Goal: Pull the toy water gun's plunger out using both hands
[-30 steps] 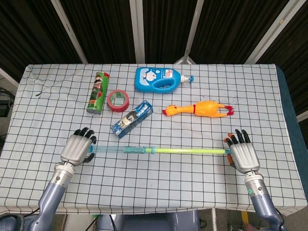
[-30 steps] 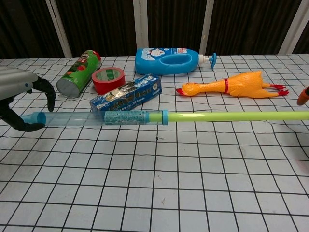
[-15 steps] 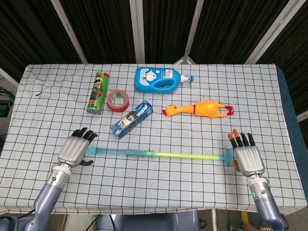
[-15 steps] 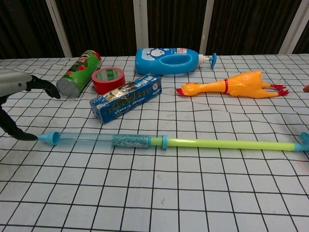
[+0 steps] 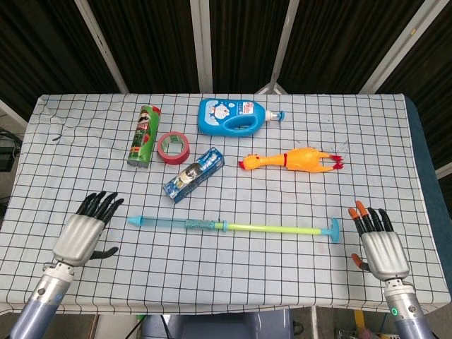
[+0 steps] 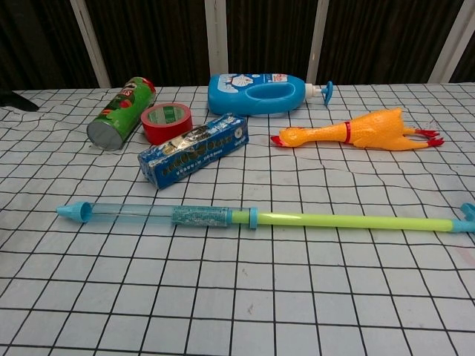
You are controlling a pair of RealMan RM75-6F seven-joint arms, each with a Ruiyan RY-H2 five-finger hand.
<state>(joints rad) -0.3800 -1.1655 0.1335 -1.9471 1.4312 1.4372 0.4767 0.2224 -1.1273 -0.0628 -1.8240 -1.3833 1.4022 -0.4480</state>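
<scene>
Checked table: one water gun, two spread, empty hands.

A table covered by a checked cloth is seen; the water gun lies at 6 o'clock, the blue bottle at 12.

Left hand: silver-grey back, black fingers, grey-blue forearm. Right hand: same silver back, black fingers, two fingertips and thumb tip orange, green dot at wrist.
</scene>
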